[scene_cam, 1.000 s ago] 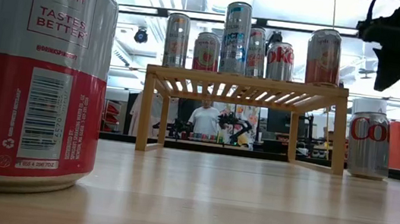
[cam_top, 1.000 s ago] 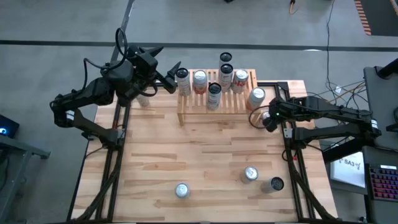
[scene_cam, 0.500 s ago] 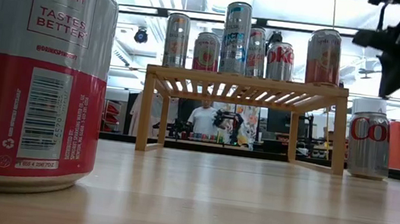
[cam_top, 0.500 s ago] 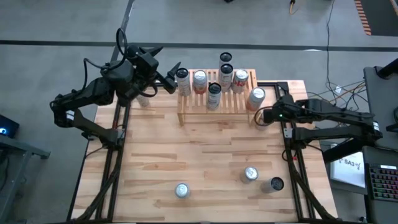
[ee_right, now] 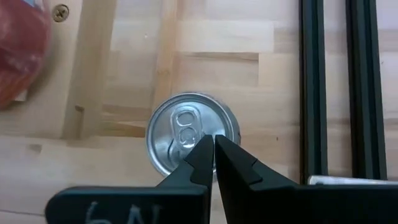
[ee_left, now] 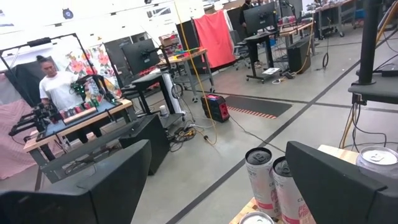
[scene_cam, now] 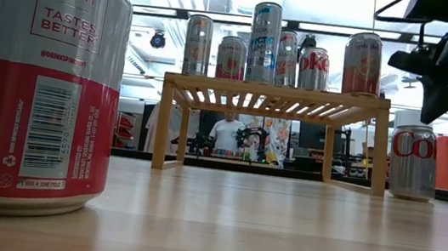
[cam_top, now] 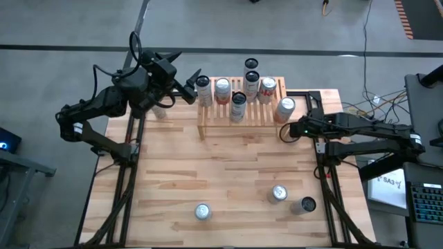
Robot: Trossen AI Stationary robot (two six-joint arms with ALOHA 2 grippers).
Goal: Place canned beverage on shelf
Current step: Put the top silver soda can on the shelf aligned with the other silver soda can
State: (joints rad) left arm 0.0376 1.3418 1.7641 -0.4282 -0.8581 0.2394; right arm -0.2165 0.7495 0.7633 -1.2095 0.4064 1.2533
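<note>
The light wooden shelf [cam_top: 223, 117] stands at the table's far middle with several cans on its slatted top [scene_cam: 275, 91]. A silver and red cola can [scene_cam: 412, 161] stands upright on the table just right of the shelf's right legs. Its top [ee_right: 186, 134] shows in the right wrist view. My right gripper [cam_top: 285, 131] is shut, pointing down over that top [ee_right: 211, 140], a little above it in the low view [scene_cam: 427, 114]. My left gripper [cam_top: 192, 84] is open and empty at the shelf's far left end [ee_left: 211, 186].
Three more cans stand near the table's front edge: one left of middle [cam_top: 202, 211] and two at the right [cam_top: 278, 194] [cam_top: 306, 205]. A black rail frame [ee_right: 336, 93] runs on the table right of the cola can. A person shows in the room beyond [scene_cam: 229, 132].
My right gripper has gone a little toward the table's left edge and down, and now stands over the cola can beside the shelf. It has just shut. The cans have not moved.
</note>
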